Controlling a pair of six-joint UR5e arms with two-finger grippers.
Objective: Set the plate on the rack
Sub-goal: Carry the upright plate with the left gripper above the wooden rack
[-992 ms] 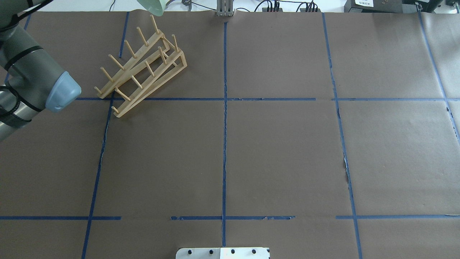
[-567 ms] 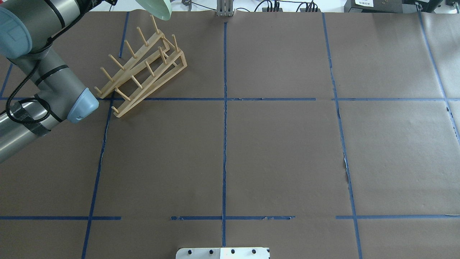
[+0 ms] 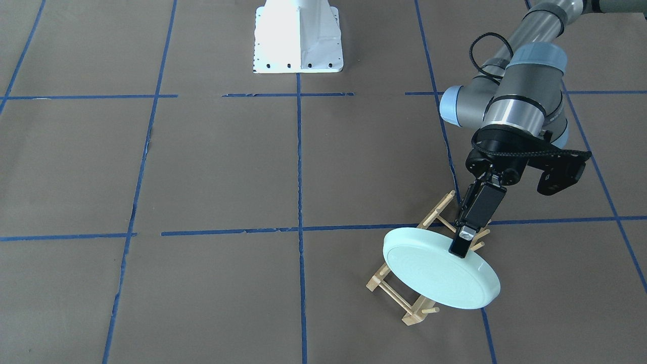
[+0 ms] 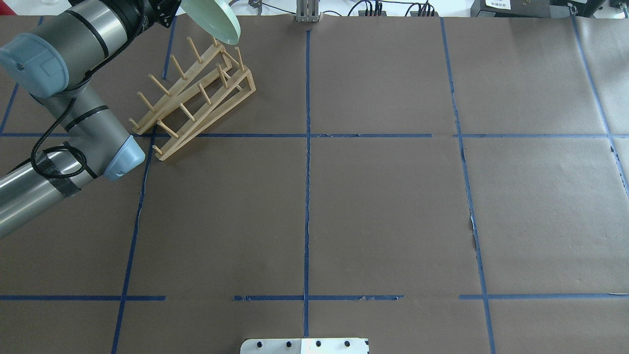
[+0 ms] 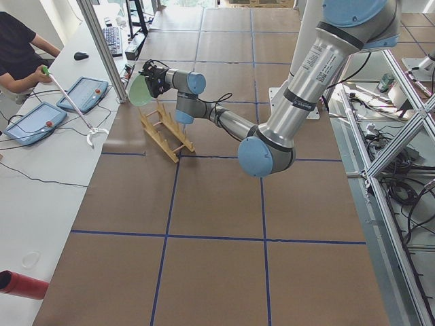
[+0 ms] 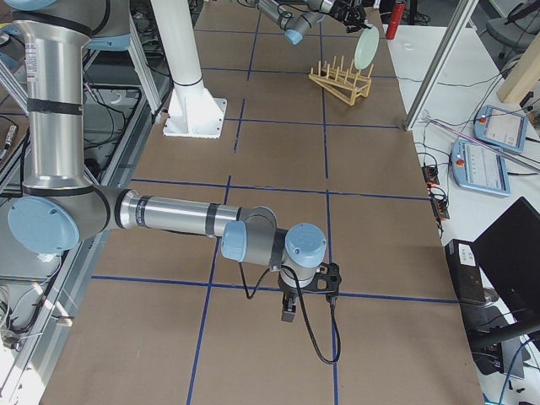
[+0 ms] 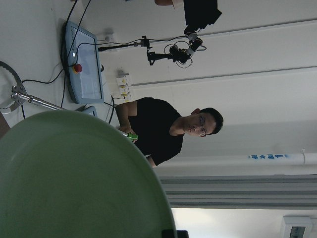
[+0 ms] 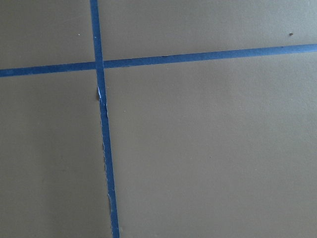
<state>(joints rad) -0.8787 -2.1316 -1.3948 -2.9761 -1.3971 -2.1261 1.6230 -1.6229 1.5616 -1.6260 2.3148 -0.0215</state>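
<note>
The pale mint-green plate [image 3: 434, 275] hangs tilted over the far end of the light wooden rack [image 3: 404, 303], above its pegs and apart from them. My left gripper [image 3: 462, 242] is shut on the plate's rim from the side. The overhead view shows the plate [image 4: 218, 22] at the top edge, just beyond the rack [image 4: 196, 93]. The plate fills the lower left of the left wrist view [image 7: 74, 183]. My right gripper [image 6: 288, 310] shows only in the exterior right view, low over the brown table, and I cannot tell if it is open or shut.
The white robot base [image 3: 298, 38] stands at the middle of the table's back edge. An aluminium post [image 5: 102, 47] rises just past the rack. An operator [image 5: 20, 51] sits at the side bench with teach pendants [image 5: 30, 122]. Blue tape lines cross the brown table.
My left arm has swung further into the overhead view. The plate has moved down, closer to the rack's far end.
</note>
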